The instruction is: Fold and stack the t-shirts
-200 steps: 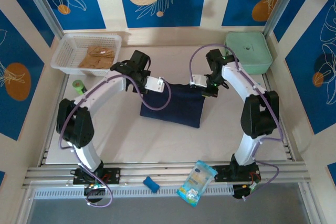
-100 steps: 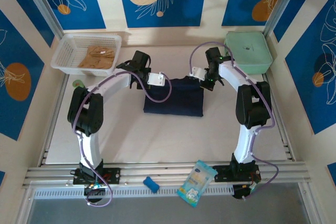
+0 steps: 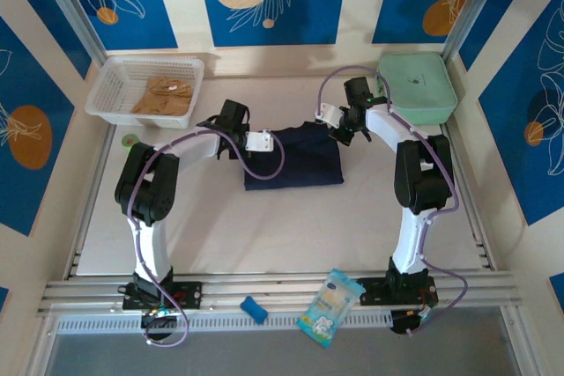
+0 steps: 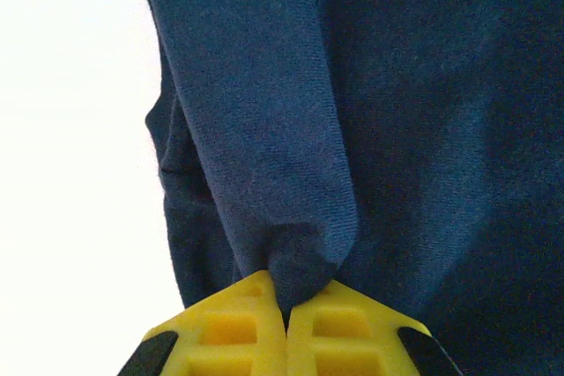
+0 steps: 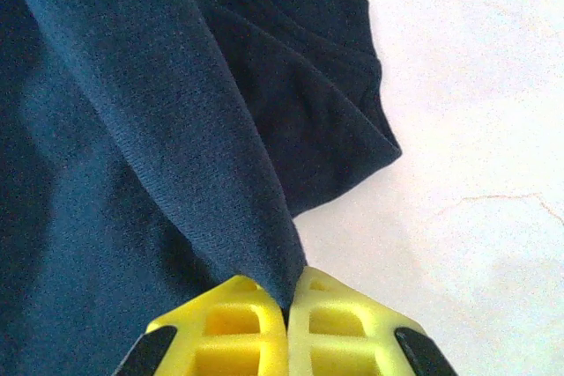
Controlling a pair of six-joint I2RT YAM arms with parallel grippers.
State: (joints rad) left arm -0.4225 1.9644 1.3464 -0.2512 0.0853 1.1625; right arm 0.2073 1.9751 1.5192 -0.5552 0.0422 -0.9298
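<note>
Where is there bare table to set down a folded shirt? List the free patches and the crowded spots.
Free: the broad stretch between the navy t-shirt and the near rail; the far strip between the white basket and the mint case. Crowded: the shirt's far corners, pinched by the left gripper and right gripper.

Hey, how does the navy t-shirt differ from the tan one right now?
The navy t-shirt is dark blue; the tan t-shirt is light brown. The navy t-shirt lies on the table; the tan t-shirt sits bunched in the white basket. The left arm's fingers and the right arm's fingers pinch the navy t-shirt; nothing touches the tan t-shirt. Both are soft cloth.
</note>
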